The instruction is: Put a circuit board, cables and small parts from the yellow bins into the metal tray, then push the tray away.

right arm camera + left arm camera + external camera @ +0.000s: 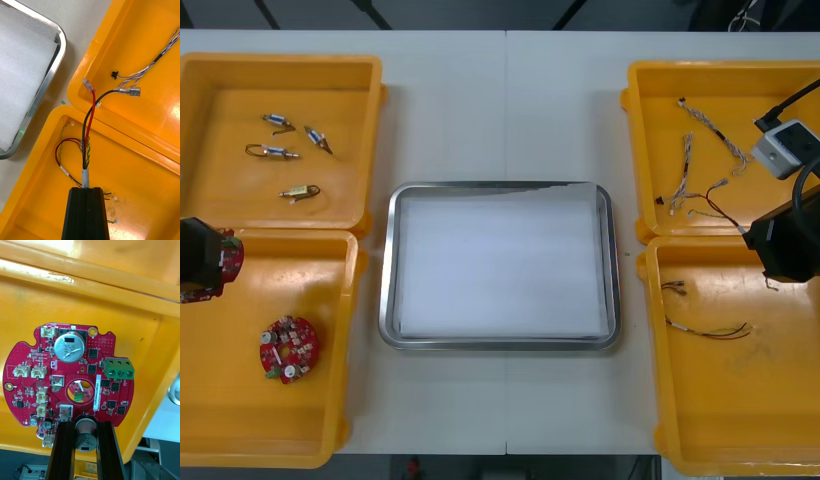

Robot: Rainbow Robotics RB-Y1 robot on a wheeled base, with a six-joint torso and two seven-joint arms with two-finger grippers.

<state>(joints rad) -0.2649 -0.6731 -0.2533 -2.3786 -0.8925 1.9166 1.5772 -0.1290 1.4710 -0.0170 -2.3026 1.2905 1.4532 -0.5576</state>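
A shiny rectangular metal tray [387, 270], white inside, sits on the light bench [500, 110] between four yellow plastic bins. The far left bin [280, 62] holds four small metal parts [273, 151], the near left bin [240, 400] a round red circuit board [288, 348]. The left gripper [205, 262] hangs at that bin's outer edge, a second round red board [230, 257] at it. Twisted blue and white cables [710, 125] lie in the far right bin [740, 72], thin red and yellow cables [710, 330] in the near right bin [740, 400]. The right gripper [780, 245] hangs where those two bins meet, a thin black cable [720, 213] trailing from it
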